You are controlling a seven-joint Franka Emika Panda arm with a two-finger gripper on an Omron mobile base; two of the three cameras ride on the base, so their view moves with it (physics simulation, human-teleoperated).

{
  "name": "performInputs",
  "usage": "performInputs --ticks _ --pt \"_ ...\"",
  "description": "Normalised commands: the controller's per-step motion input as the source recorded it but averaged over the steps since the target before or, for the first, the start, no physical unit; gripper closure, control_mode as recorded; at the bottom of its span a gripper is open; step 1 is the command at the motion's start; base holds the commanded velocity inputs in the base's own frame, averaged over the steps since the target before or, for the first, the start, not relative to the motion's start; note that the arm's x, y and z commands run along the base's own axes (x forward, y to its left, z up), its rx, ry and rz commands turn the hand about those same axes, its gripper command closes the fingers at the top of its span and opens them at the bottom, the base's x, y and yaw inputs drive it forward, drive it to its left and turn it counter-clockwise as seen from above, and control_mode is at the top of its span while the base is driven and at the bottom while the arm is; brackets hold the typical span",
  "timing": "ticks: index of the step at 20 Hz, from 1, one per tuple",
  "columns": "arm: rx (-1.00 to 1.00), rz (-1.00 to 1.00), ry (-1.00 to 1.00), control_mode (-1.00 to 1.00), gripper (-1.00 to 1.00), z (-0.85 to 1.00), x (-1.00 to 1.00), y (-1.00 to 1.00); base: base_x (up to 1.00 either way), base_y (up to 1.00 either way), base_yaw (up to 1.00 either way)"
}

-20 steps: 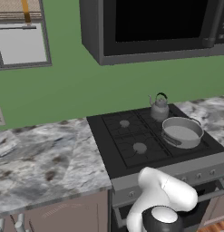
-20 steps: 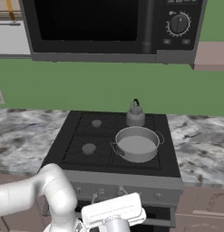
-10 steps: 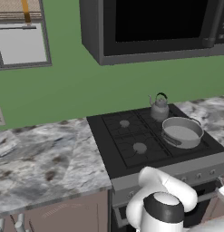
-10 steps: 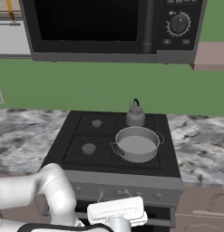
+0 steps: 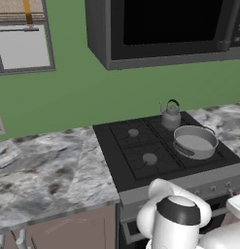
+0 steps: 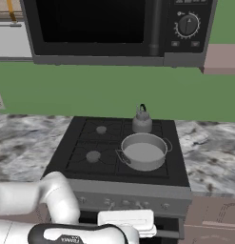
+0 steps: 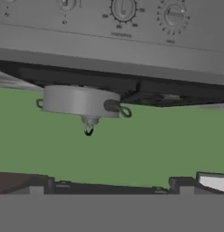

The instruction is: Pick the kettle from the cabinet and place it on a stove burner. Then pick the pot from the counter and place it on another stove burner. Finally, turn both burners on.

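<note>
A marbled surface [image 5: 48, 170] flanks a black stove [image 6: 81, 143] beneath a microwave [image 6: 114, 28], with the wide pot [image 6: 143, 151] on the front right burner and the small kettle [image 6: 141, 120] just behind it, while the pincer [image 6: 126, 223], low before the knobs [image 7: 122, 8], stands wide open and empty.

The arm [image 5: 175, 219] is glossy white, built of rounded bulbous segments with a dark band at a joint; its flat white hand [image 6: 126, 221] looks boxy.
</note>
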Motion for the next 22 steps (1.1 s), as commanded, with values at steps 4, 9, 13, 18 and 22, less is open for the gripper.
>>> performInputs --ticks 4,9,13,18,22 --pt "0.0 -0.03 0.0 -1.0 -1.0 -0.45 0.13 -0.09 0.0 0.0 0.0" --pt "0.0 -0.02 0.0 -1.0 -1.0 -0.41 0.06 -0.14 0.0 0.0 0.0" --pt "0.0 -0.02 0.0 -1.0 -1.0 -0.34 0.11 -0.16 0.0 0.0 0.0" --pt "0.0 -0.02 0.0 -1.0 -1.0 -0.28 0.2 -0.18 0.0 0.0 0.0" --pt "0.0 -0.01 0.01 -1.0 -1.0 -0.2 0.28 -0.1 0.0 0.0 0.0"
